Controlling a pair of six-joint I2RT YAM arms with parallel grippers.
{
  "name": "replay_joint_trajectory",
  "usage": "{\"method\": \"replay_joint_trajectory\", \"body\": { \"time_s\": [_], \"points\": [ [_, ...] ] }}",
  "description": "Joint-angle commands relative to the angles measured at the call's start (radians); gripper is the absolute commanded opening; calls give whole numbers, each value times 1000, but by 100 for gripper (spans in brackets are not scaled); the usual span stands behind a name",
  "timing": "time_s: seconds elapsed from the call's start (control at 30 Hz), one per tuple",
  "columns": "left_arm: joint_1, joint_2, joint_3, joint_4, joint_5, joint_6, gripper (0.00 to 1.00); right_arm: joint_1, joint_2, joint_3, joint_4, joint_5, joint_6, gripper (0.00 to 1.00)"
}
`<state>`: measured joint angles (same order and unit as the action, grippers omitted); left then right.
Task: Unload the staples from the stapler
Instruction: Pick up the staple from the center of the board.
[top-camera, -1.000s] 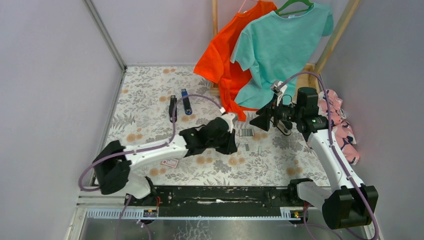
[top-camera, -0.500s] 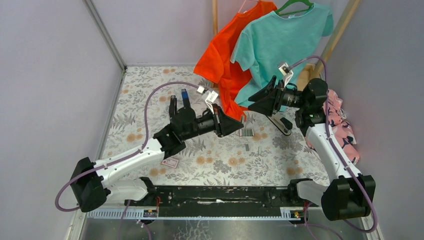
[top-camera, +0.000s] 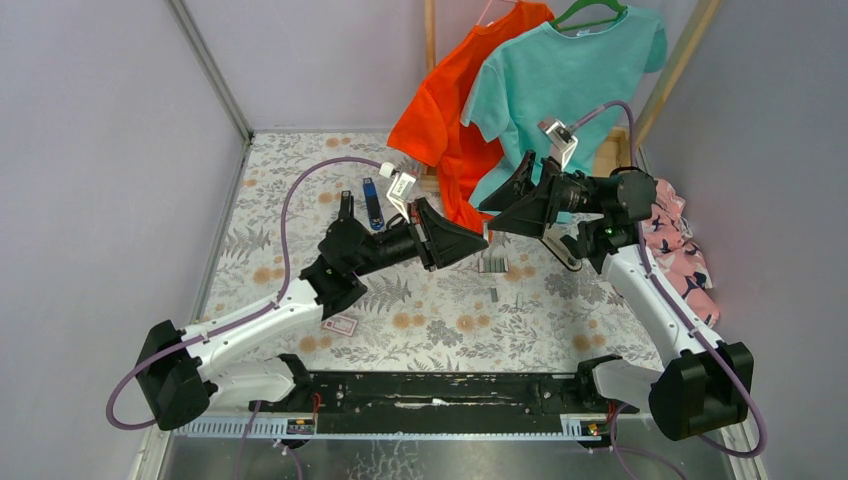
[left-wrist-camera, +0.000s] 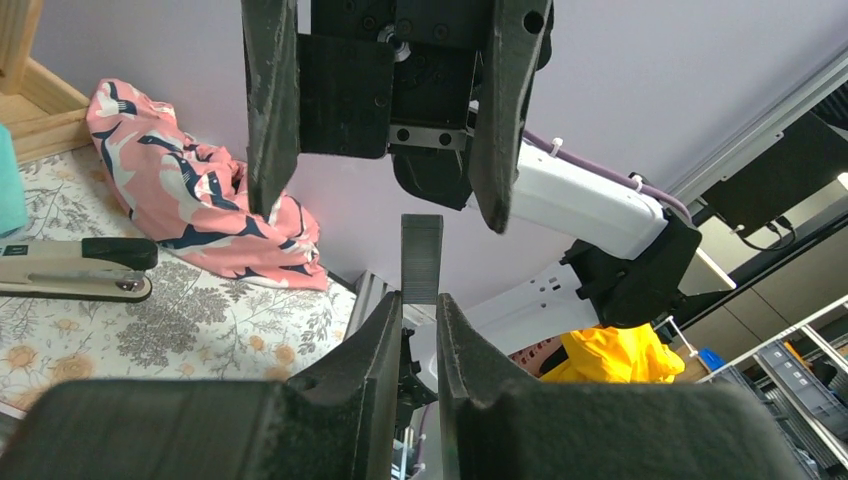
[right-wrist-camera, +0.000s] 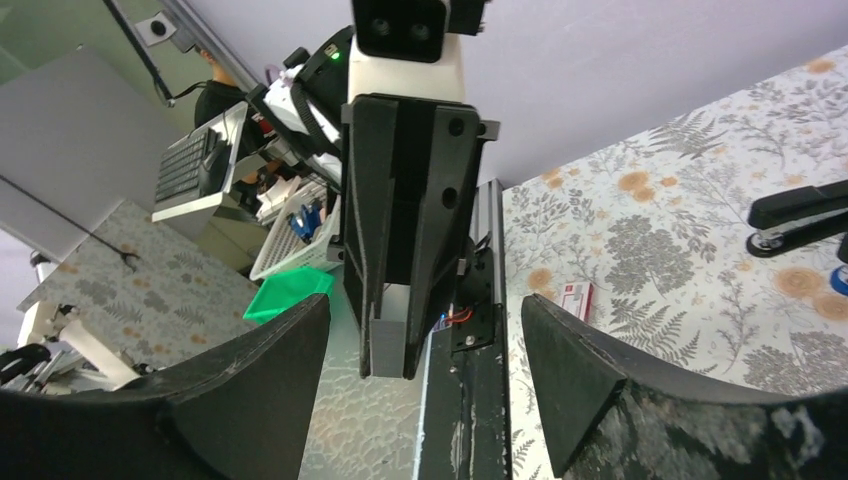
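My left gripper (left-wrist-camera: 420, 298) is shut on a short grey strip of staples (left-wrist-camera: 421, 258), held up in the air. It points right toward my right gripper (top-camera: 487, 218), which faces it, open, with its fingers (left-wrist-camera: 270, 110) spread wide on either side of the strip's far end and not touching it. The right wrist view shows the strip (right-wrist-camera: 388, 340) sticking out of the left gripper's tips between my own open fingers (right-wrist-camera: 260, 390). The black stapler (left-wrist-camera: 75, 270) (top-camera: 562, 250) with its silver base lies on the table under the right arm. More loose staples (top-camera: 490, 265) lie on the cloth.
A red-and-white card (top-camera: 340, 326) lies near the left arm. A slim black bar (top-camera: 345, 210) and a blue-and-black one (top-camera: 372, 205) lie at the back left. Orange and teal shirts (top-camera: 560, 90) hang behind. A pink patterned cloth (top-camera: 685, 260) lies at the right.
The left arm has risen higher and turned its gripper to point right with the staple strip. The right gripper has turned and moved left to face it, staying open.
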<state>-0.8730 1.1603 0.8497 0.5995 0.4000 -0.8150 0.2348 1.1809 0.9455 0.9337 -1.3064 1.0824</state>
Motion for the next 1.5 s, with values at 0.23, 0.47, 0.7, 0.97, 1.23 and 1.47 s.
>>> {"method": "replay_joint_trajectory", "body": {
  "time_s": [0.23, 0.47, 0.7, 0.97, 1.23, 1.47],
  "points": [
    [14, -6, -17, 120, 34, -42, 21, 46, -10, 60, 121, -37, 87, 71],
    [18, 0, -24, 131, 27, -55, 21, 48, -11, 56, 132, -24, 95, 57],
    [20, 1, -39, 157, 8, -67, 21, 59, -14, 37, 129, -21, 92, 51],
    [21, -3, -56, 177, -25, -66, 21, 65, -16, 41, 101, -24, 71, 43],
    [22, -2, -58, 174, -32, -65, 21, 67, -17, 42, 77, -24, 54, 31],
    [22, -5, -59, 171, -34, -61, 25, 68, -20, 41, 24, -22, 17, 21]
  ]
}}
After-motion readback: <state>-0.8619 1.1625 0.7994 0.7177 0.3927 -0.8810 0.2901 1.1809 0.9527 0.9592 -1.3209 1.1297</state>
